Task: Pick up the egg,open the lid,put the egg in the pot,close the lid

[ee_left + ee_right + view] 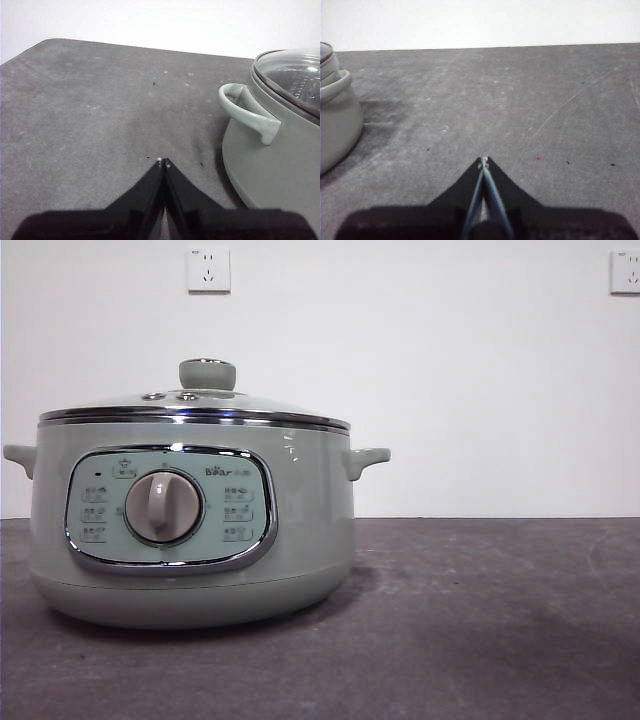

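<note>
The pale sage-green pot (190,530) stands on the dark table at the left of the front view, with its dial and "Bear" logo facing the camera. The glass lid (195,405) rests shut on it, green knob (207,373) on top. The egg is out of view in every frame. My left gripper (163,162) hovers over bare table beside the pot's side handle (247,112), jaws shut with nothing in them. My right gripper (484,161) is also shut and empty, above the table on the pot's (335,125) other side.
The grey table (480,620) stretches right of the pot. A white wall with two power sockets (208,269) stands behind. Neither arm shows in the front view.
</note>
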